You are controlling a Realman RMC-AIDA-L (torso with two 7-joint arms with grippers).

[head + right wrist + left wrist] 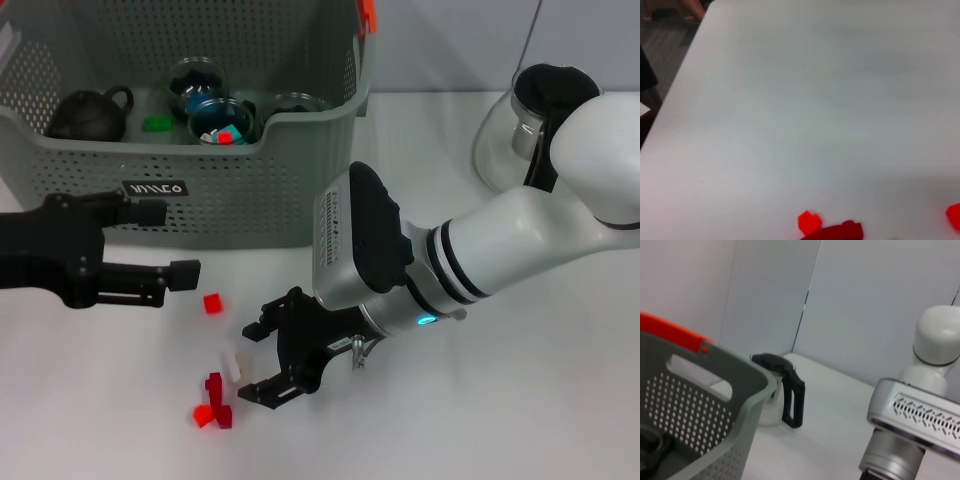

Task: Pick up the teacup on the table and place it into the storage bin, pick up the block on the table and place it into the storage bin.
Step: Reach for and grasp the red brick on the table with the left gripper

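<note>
Because the cups and a teapot (88,113) already sit inside the storage bin (200,190), I judge that what is left for me is the blocks, and that is why my right gripper (262,362) hangs low over the tabletop (480,400) with its jaws spread wide, empty. Just ahead of those jaws lies a small white block (232,364), almost between the tips, and a little past it a cluster of red blocks (214,402), one dark and one bright. A single red cube (212,303) sits apart, off toward the bin from my right jaws. My right wrist view shows mostly bare tabletop with the red pieces at its edge, so I cannot tell from there how well I am lined up.

My left gripper (170,242) waits level, close in front of the bin's wall, jaws open and holding nothing; I read it as standing out of the way.

A glass jug (520,125) stands behind my right arm, well apart from the blocks, so the elbow should mind it when lifting toward the bin.
</note>
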